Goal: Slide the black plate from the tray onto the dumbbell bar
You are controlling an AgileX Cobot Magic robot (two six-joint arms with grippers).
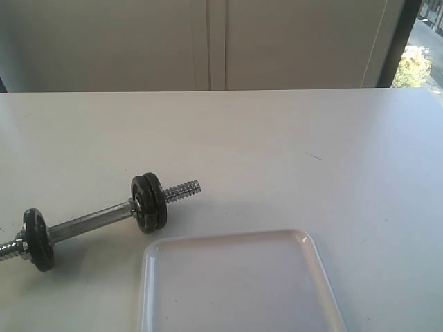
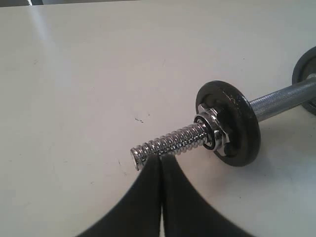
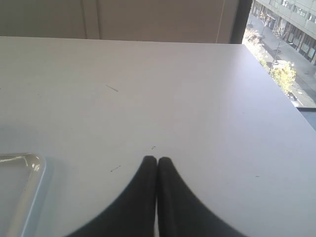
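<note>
The dumbbell bar (image 1: 90, 223) lies on the white table at the left, with one black disc (image 1: 38, 238) near its left end and two black discs pressed together (image 1: 149, 202) near its right threaded end (image 1: 183, 189). The white tray (image 1: 313, 252) at the front shows no black plate on its visible part. Neither gripper appears in the exterior view. My left gripper (image 2: 161, 158) is shut and holds nothing, its tips well above the table and short of the bar's threaded end (image 2: 170, 142), where a black disc (image 2: 242, 121) is held by a nut. My right gripper (image 3: 157, 160) is shut over bare table, near the tray's corner (image 3: 35, 165).
A pale wall with panel seams runs behind the table's far edge (image 1: 221, 90). The table's right edge (image 3: 276, 81) borders a window with a street view outside.
</note>
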